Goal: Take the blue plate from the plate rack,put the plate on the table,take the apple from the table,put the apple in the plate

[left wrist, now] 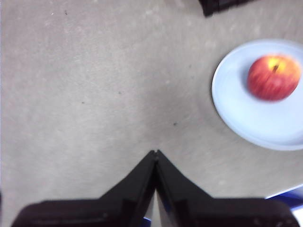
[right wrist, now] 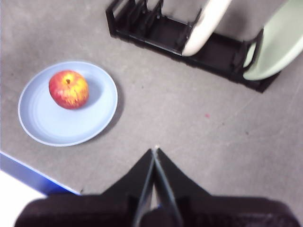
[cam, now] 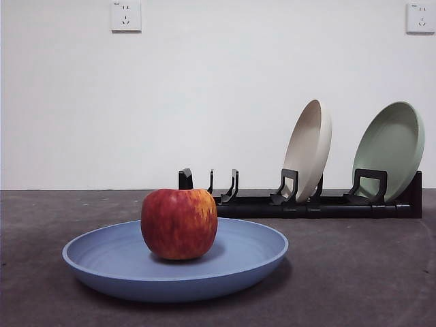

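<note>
Task looks done: apple [cam: 179, 223] sits in blue plate [cam: 122, 262] on desk [cam: 354, 272]; both grippers' jaws together, clear of everything.

Both arms are held up off the bench, each wrist tipped so that its pincer points down at the surface from above. The left pincer [left wrist: 155, 152] has its two black jaws pressed together, their tips meeting in a single point, with nothing caught between them and only bare surface beneath the tips. The right pincer [right wrist: 155, 149] is in the same state: jaws drawn flat against one another, tips touching, carrying nothing, well clear of anything below it. From the low front camera neither arm shows at all; no dark shape comes in from the top or the sides.
</note>
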You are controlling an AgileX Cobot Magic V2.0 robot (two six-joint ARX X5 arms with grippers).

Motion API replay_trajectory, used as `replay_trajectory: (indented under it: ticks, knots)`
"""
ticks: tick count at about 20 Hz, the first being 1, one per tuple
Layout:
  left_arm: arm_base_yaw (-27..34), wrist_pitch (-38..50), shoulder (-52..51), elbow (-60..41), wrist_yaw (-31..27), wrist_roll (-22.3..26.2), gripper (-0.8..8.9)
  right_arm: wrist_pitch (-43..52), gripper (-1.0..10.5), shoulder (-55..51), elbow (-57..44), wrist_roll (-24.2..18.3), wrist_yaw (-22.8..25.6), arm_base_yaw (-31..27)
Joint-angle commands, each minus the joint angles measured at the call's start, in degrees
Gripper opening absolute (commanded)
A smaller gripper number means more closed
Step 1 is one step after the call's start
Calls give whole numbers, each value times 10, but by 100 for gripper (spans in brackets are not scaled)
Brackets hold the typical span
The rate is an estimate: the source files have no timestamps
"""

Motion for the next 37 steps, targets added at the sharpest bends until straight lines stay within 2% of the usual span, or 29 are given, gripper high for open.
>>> replay_trajectory:
  ticks: [1, 3, 4, 5, 6, 8, 11, 14, 16, 17, 21, 25, 29, 32, 34, 37]
  knots:
    - [23, 2, -3, -1, -6, 134, -4, -12, 1, 0, 2, 3, 3, 0]
    - [67, 35, -10, -4, 2, 200, -4, -12, 0, 0, 2, 3, 5, 0]
    - [98, 89, -17, -10, 21, 258, -4, -12, 1, 0, 2, 3, 5, 0]
    - [132, 167, -28, -20, 59, 322, -4, -12, 1, 0, 2, 3, 5, 0]
    - [171, 264, -44, -40, 120, 383, -4, -12, 1, 0, 2, 3, 5, 0]
    - [237, 425, -73, -97, 222, 444, -4, -12, 0, 0, 2, 3, 5, 0]
    - [313, 621, -98, -220, 301, 436, -4, -12, 1, 0, 2, 3, 5, 0]
    - [367, 802, -108, -369, 367, 389, -4, -12, 1, 0, 2, 3, 5, 0]
    - [394, 852, -127, -438, 376, 342, -4, -12, 1, 0, 2, 3, 5, 0]
    - [405, 853, -143, -460, 375, 325, -4, -12, 1, 0, 2, 3, 5, 0]
    - [467, 847, -226, -546, 376, 316, -4, -12, 0, 0, 2, 3, 5, 0]
    - [515, 820, -306, -606, 376, 271, -4, -12, 1, 0, 2, 3, 5, 0]
    - [518, 671, -363, -606, 373, 278, -4, -12, 1, 0, 2, 3, 5, 0]
    - [518, 664, -391, -606, 343, 284, -4, -12, 1, 0, 2, 3, 5, 0]
    - [518, 665, -391, -606, 346, 264, -4, -12, 1, 0, 2, 3, 5, 0]
    - [518, 664, -388, -606, 346, 264, -3, -12, 1, 0, 2, 3, 5, 0]
